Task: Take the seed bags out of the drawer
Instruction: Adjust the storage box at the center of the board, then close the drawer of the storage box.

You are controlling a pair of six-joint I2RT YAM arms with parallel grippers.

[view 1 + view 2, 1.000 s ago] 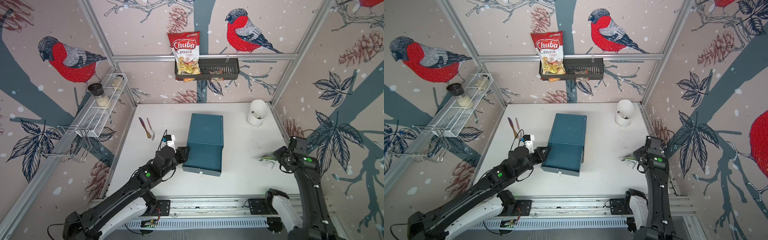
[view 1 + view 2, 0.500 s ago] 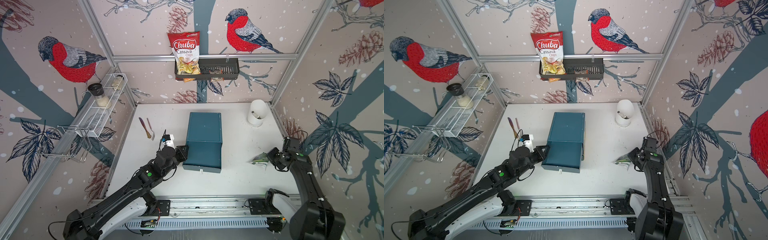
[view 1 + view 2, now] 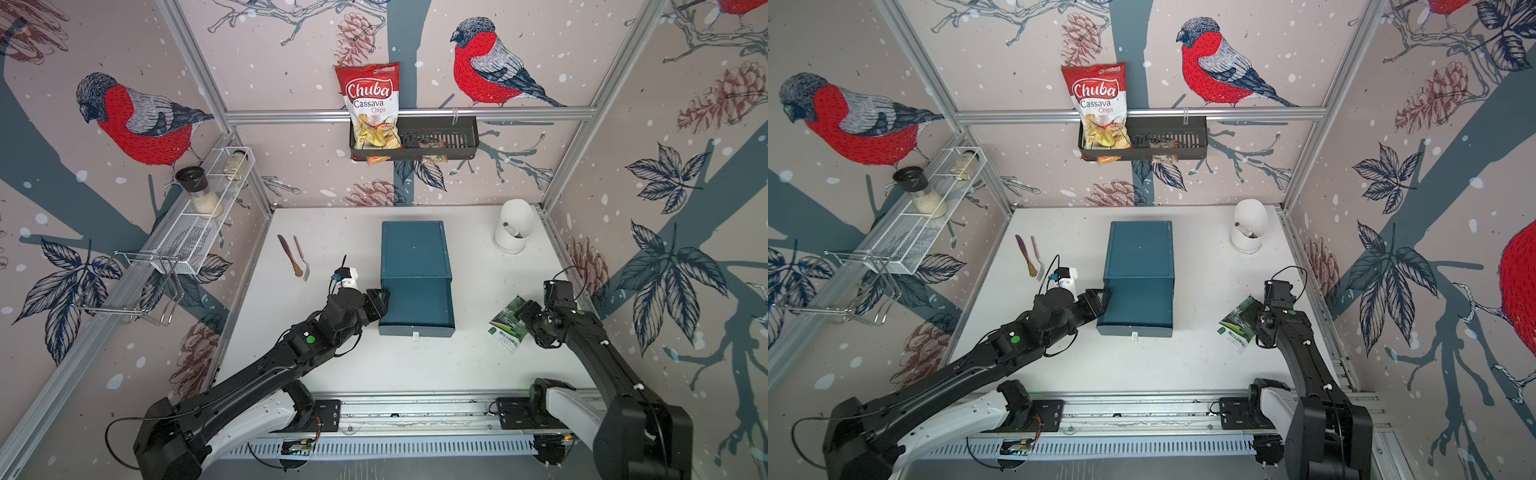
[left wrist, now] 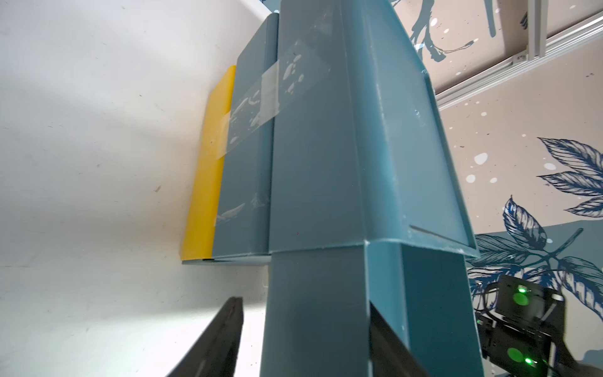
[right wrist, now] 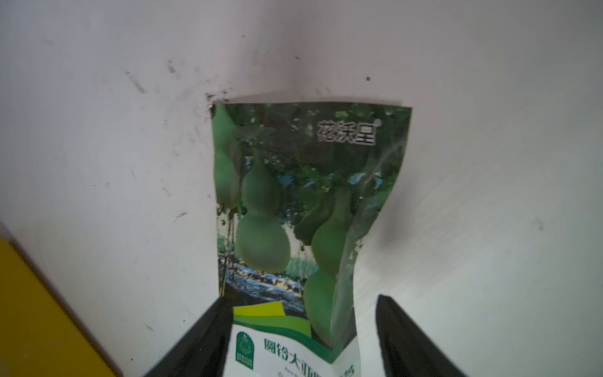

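The right hand (image 3: 523,318), in both top views, stands with jaws wide at one end of the dark green seed bag (image 3: 508,325). The bag rests outside the drawer (image 3: 415,331) on the white worktop (image 3: 415,365), towards its right side. The left hand (image 3: 383,298) straddles the drawer's left wall, jaws apart. The exposed part of the drawer shows no further packets; the part under the teal housing (image 3: 413,249) is hidden. Risk: a sideways pull by the left hand could skew the plastic drawer or shift the housing.

Left wrist view: the drawer is smooth, matt, square-edged moulded plastic. A gap shows between the outer finger and the wall, so nothing is clamped. Clear tape (image 4: 261,98) joins the housing to a yellow sheet (image 4: 208,163) beneath; a hard tug could peel it.

Right wrist view: the bag is thin, glossy printed film, creased, with one edge bowed. It sits between the black fingers (image 5: 208,339), one of which appears to touch its edge. Risk: the slick film may catch on that finger and drag along on withdrawal.
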